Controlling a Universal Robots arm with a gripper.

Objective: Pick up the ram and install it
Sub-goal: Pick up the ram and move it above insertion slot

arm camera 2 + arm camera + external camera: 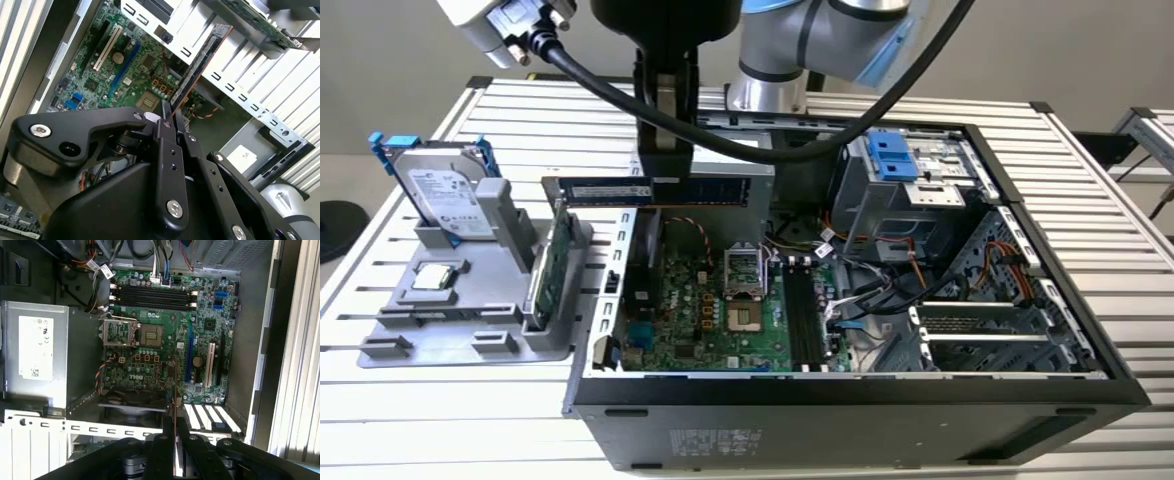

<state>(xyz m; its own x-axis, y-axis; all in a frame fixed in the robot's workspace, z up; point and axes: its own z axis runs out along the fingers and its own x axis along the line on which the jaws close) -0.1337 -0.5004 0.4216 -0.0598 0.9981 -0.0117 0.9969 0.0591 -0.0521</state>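
Observation:
The ram (714, 191), a long blue stick with a white sticker, hangs level above the back left corner of the open computer case (854, 395). My gripper (664, 176) is shut on it near its middle. In both wrist views the ram appears edge-on, in the second wrist view (202, 62) and in the first wrist view (175, 385), sticking out from between my closed fingers (165, 131). Below lies the green motherboard (150, 347). Its black memory slots (152, 292) sit apart from the stick; in the exterior view the slots (801, 315) lie toward the case's front.
On the exterior view's left, a grey holder (454, 335) carries a silver hard drive (447, 195), a green circuit card (550, 270) and a small chip (434, 278). Inside the case are a grey power supply (35, 347), cables (854, 260) and a drive cage with a blue latch (894, 155).

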